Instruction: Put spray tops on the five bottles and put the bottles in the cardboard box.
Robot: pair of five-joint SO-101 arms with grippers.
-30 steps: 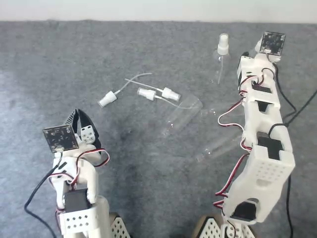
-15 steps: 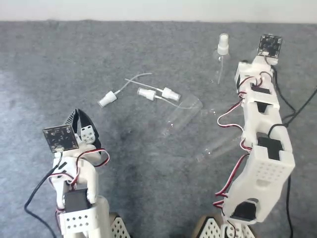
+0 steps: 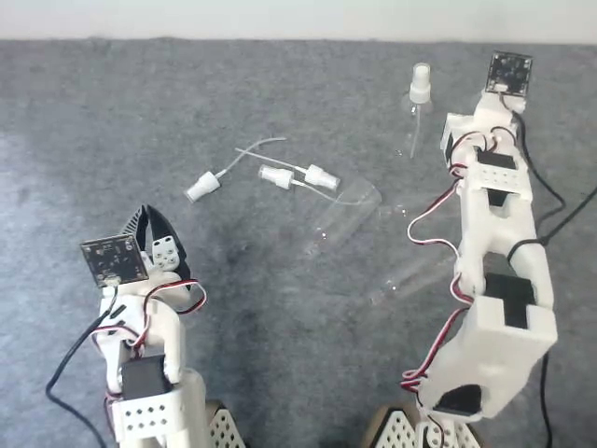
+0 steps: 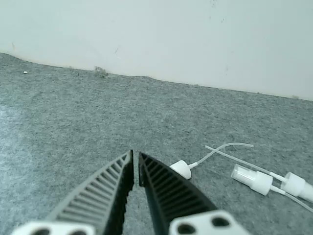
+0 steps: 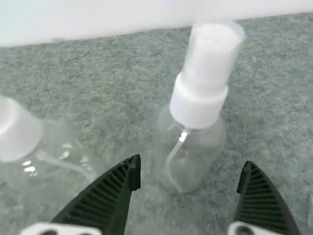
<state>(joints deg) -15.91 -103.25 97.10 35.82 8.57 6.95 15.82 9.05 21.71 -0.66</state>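
Between right jaws, spread wide: upright bottle (image 5: 194, 147), spray top (image 5: 208, 73) on.

Capped bottle (image 3: 419, 93): far right, upright on carpet (image 3: 112, 112), beside right tool (image 5: 190, 171).
Loose spray tops (image 3: 275, 176): centre, left of lying bottles (image 3: 347, 217).

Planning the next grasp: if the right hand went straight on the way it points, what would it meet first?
Probably the upright bottle, already capped, standing dead ahead of the open right hand; depth is unclear.

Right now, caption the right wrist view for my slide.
Open right claw facing an upright capped spray bottle on grey carpet.
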